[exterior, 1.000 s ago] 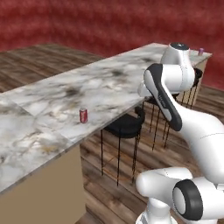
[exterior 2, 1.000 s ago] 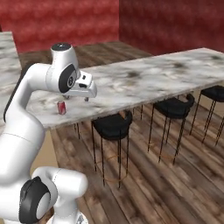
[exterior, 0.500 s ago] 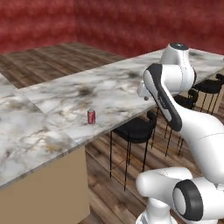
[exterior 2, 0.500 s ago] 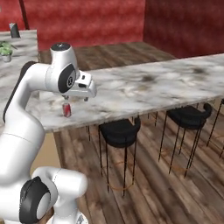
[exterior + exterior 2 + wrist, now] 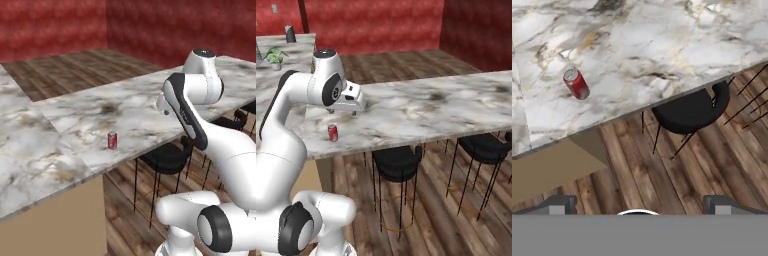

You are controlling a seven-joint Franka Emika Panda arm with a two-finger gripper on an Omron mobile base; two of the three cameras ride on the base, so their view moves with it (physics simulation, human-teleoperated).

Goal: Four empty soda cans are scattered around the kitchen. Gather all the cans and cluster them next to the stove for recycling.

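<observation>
A red soda can (image 5: 112, 140) with a silver top stands upright on the marble counter (image 5: 60, 115), close to its front edge. The same can (image 5: 332, 132) shows in the right base view and at the upper left of the hand view as the can (image 5: 576, 83). My gripper (image 5: 358, 111) hangs open and empty above the counter edge, up and to the right of the can and well apart from it. In the hand view the gripper (image 5: 639, 205) has its fingertips (image 5: 559, 204) spread wide with nothing between them. The stove is out of view.
Black bar stools (image 5: 398, 162) (image 5: 483, 147) stand under the counter's overhang; one stool (image 5: 692, 110) lies right below the hand. The tan cabinet side (image 5: 50, 225) drops to a wooden floor. A potted plant (image 5: 276, 56) sits on a far counter.
The whole picture has shifted, so the base has moved; the can now sits nearer and more central. The arm holds the same pose and the gripper stays open.
</observation>
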